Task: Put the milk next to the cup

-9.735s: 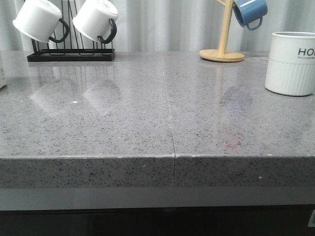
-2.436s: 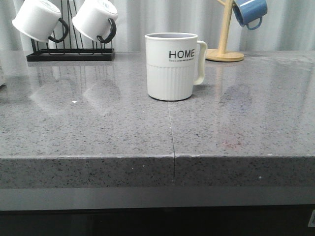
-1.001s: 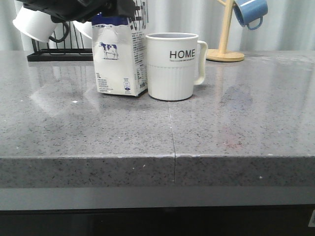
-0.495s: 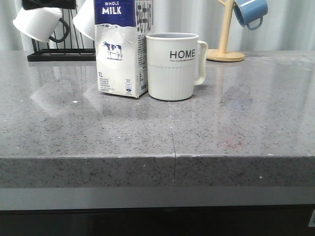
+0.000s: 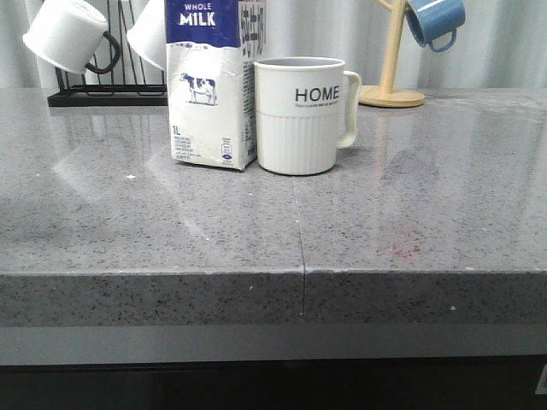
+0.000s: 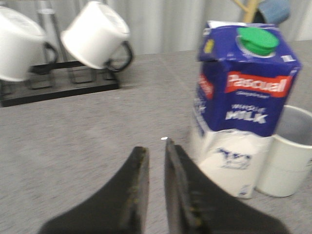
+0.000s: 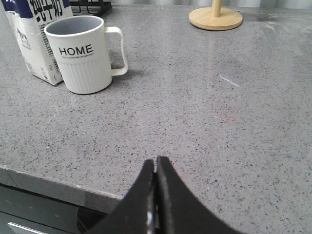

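Note:
The milk, a tall carton with a blue "WHOLE MILK" top and a cow picture, stands upright on the grey counter. It is directly left of the cream "HOME" cup, touching or nearly touching it. The left wrist view shows the milk with its green cap and the cup behind it. My left gripper is empty, its jaws a narrow gap apart, drawn back beside the carton. My right gripper is shut and empty near the counter's front edge, well away from the cup and milk.
A black rack holding white mugs with black handles stands at the back left. A wooden stand with a blue mug is at the back right. The counter's front edge runs across the view.
The cup came from the right to the counter's middle. The milk was set down on its left. My left arm let go and has left the front view.

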You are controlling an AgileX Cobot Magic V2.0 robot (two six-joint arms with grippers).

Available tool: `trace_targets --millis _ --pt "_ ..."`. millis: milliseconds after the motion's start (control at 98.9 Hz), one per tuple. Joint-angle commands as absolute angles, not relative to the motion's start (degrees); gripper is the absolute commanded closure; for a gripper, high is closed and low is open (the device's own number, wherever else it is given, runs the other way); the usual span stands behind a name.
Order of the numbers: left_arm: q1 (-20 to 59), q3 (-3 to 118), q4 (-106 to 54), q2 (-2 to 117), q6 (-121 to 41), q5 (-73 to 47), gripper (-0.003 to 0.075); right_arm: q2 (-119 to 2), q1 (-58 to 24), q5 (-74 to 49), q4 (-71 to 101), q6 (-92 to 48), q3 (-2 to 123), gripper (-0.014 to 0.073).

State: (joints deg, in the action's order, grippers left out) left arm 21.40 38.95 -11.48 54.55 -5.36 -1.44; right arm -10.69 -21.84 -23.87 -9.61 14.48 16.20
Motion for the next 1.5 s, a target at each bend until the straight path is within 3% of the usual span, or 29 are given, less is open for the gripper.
trace_targets --millis 0,233,546,900,1173,1486 --pt "18.12 39.08 -10.23 50.02 -5.47 -1.25 0.0741 -11.34 -21.78 -19.04 -10.07 14.50 17.78 0.0653" --pt "9.48 34.76 -5.96 39.23 -5.47 -10.19 0.0741 -11.34 -21.78 -19.04 -10.07 14.50 17.78 0.0653" --pt "1.48 28.51 -3.99 26.86 -5.47 -13.65 0.0741 -11.34 -21.78 -19.04 -10.07 14.50 17.78 0.0653" --pt "-0.11 24.91 -3.35 18.90 -5.26 -25.95 0.0741 -11.34 -21.78 -19.04 -10.07 14.50 17.78 0.0653" --pt "-0.11 22.14 -3.39 10.60 -5.26 -25.68 0.0741 -11.34 -21.78 -19.04 -10.07 14.50 17.78 0.0653" --pt "-0.11 3.36 -3.00 0.97 -2.19 -4.82 0.0741 -11.34 -21.78 -19.04 -10.07 14.50 17.78 0.0653"
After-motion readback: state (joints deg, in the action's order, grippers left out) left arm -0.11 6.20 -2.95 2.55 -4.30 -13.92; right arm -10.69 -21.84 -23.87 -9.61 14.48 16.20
